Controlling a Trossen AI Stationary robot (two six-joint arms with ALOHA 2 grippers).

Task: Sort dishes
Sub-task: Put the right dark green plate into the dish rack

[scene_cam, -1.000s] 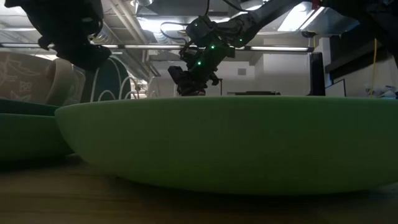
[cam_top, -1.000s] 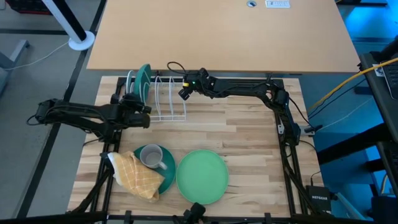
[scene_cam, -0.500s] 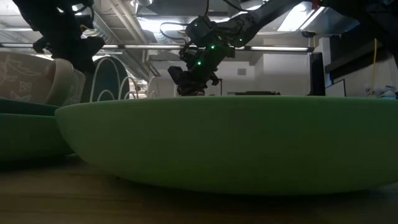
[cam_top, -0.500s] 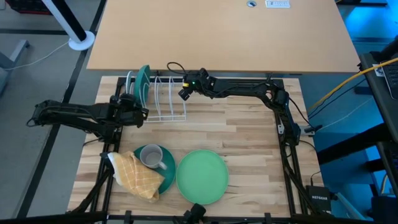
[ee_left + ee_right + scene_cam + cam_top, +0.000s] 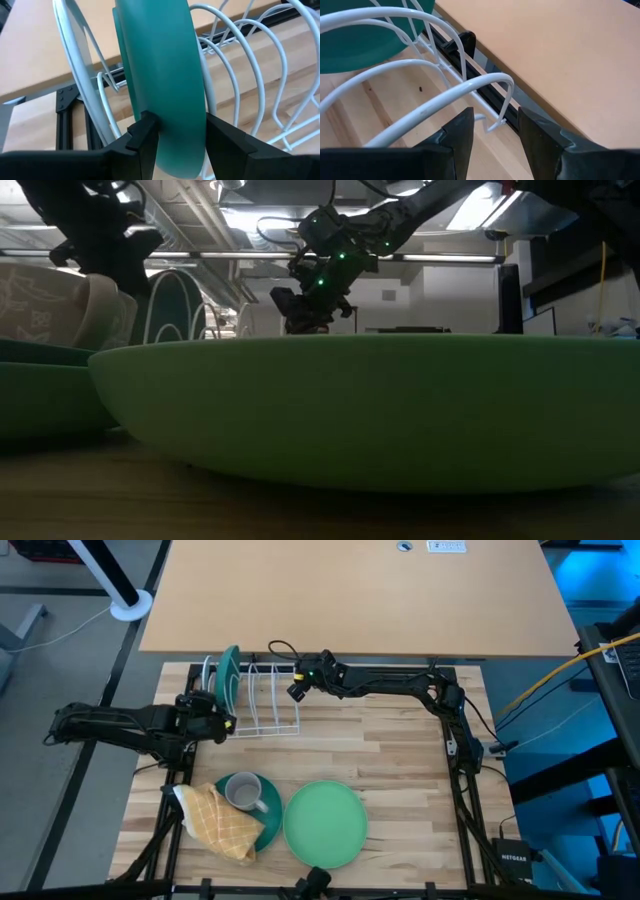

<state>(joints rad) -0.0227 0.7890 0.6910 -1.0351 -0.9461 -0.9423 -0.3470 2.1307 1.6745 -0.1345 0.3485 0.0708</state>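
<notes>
The left gripper point(image 5: 172, 142), fingers spread either side of the teal plate point(image 5: 229, 673) now standing in the white wire rack point(image 5: 262, 698), is backing away, while the right gripper point(image 5: 492, 135), also spread, hangs still at the rack's far end.

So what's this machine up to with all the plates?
It is sorting dishes into a white wire rack. The left gripper has its fingers on either side of a teal plate standing upright in the rack. The right gripper hangs open at the rack's other end. On the table are a light green plate and a grey mug on another teal plate, beside a yellow cloth.
</notes>
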